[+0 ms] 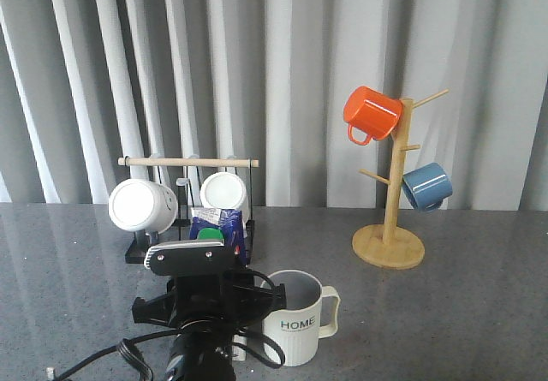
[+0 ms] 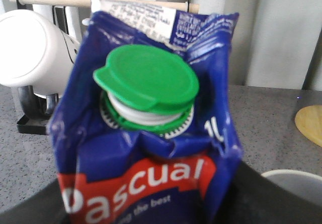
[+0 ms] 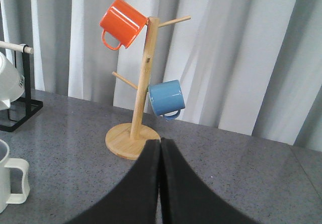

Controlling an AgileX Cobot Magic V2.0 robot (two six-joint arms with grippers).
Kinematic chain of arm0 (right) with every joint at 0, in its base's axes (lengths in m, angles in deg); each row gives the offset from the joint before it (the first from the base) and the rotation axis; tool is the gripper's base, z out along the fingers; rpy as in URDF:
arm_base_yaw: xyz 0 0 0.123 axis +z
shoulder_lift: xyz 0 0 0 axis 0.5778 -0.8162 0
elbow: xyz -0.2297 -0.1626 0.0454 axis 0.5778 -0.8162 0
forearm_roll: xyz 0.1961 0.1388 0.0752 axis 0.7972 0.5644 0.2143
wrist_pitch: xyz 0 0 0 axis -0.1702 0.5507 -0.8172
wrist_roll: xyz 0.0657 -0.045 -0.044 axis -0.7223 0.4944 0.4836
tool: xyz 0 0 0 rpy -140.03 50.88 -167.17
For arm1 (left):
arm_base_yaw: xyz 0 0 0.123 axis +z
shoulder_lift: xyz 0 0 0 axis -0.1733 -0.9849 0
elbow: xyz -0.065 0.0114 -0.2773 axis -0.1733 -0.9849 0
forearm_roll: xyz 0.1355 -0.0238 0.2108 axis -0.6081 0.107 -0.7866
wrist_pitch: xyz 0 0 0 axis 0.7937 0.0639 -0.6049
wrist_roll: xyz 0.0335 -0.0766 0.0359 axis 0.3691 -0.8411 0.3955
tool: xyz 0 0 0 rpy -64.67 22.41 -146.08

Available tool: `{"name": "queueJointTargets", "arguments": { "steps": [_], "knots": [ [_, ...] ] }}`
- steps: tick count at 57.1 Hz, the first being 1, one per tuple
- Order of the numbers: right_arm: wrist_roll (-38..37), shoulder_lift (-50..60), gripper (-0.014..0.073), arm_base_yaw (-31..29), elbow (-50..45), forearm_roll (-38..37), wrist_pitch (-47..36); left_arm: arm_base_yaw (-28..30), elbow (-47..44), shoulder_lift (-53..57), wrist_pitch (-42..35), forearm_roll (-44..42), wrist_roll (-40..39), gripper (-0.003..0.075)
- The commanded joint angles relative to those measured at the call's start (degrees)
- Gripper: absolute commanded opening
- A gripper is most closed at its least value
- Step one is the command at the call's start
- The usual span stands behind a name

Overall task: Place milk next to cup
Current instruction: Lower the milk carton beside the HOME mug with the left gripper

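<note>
1. Front view: my left gripper (image 1: 210, 291) sits low at centre. The milk (image 1: 217, 229) rises behind its top, only the blue gable and green cap (image 1: 207, 235) showing. The cup (image 1: 295, 317) stands just to the right of the arm on the table (image 1: 462, 312), handle turned right. I can't tell from here whether the carton's base is down. Behind are a black rack (image 1: 193, 205) with two white mugs (image 1: 141, 205) and, well to the right, a wooden tree (image 1: 390, 218) with an orange mug (image 1: 371, 114) and a blue mug (image 1: 426, 186).

2. Left wrist view: the milk (image 2: 146, 153) fills the frame, its red label (image 2: 136, 189) low between the dark fingers (image 2: 271, 199). I judge the jaws closed on its body, though the contact itself is hidden. The top panels look dented. The cup's rim (image 2: 292, 181) shows at the lower right, close by.

3. Right wrist view: the right gripper (image 3: 161, 183) has its fingers pressed together, holding nothing. The cup (image 3: 10, 178) is at the frame's edge, well clear of it.

4. Risks, as I see them: the carton is tall and soft-walled, so releasing before the base is flat could tip it onto the cup. Sliding it right could knock the cup. Squeezing harder may buckle it further.
</note>
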Motion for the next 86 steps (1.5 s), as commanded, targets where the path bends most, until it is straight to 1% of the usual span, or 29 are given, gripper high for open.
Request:
{"name": "queueJointTargets", "arguments": {
  "steps": [1, 26, 33, 46, 51, 57, 61, 66, 72, 78, 84, 86],
  "knots": [
    [0.1, 0.23, -0.001, -0.33, 1.62, -0.42, -4.11, -0.03, 1.71, 2.42, -2.59, -2.25, -0.28, -0.0007],
    [0.1, 0.23, -0.001, -0.33, 1.62, -0.36, -4.09, -0.03, 1.71, 2.42, -2.59, -2.25, -0.1, -0.0006],
    [0.1, 0.23, -0.001, -0.33, 1.62, -0.36, -4.09, 0.02, 1.71, 2.42, -4.51, -2.25, 0.1, -0.0006],
    [0.1, 0.23, -0.001, -0.33, 1.62, -0.36, -4.09, -0.05, 1.71, 2.42, -4.53, -2.25, -0.02, -0.0004],
    [0.1, 0.23, -0.001, -0.33, 1.62, -0.36, -4.09, -0.05, 1.71, 2.42, -4.05, -2.25, -0.02, 0.0006],
    [0.1, 0.23, -0.001, -0.33, 1.62, -0.36, -4.09, -0.05, 1.71, 2.42, -3.07, -2.2, -0.02, 0.0041],
    [0.1, 0.23, -0.001, -0.33, 1.62, -0.36, -4.09, -0.05, 1.71, 2.42, -2.19, -2.15, -0.02, 0.0079],
    [0.1, 0.23, -0.001, -0.33, 1.62, -0.36, -4.09, -0.05, 1.71, 2.42, -1.67, -0.89, -0.02, 0.0157],
    [0.1, 0.23, -0.001, -0.33, 1.62, -0.36, -4.09, -0.05, 1.71, 2.42, -1.67, 0.56, -0.02, 0.0288],
    [0.1, 0.23, -0.001, -0.33, 1.62, -0.36, -4.09, -0.05, 1.71, 2.42, -1.74, 0.82, 0.45, 0.0437],
    [0.1, 0.23, -0.001, -0.33, 1.62, -0.36, -4.09, -0.05, 1.71, 2.69, -2.4, 0.68, 3.72, 0.0589],
    [0.1, 0.23, -0.001, -0.33, 1.62, -0.36, -4.09, -0.27, 1.71, 2.85, -2.63, 0.68, 4.91, 0.0627]
  ]
}}
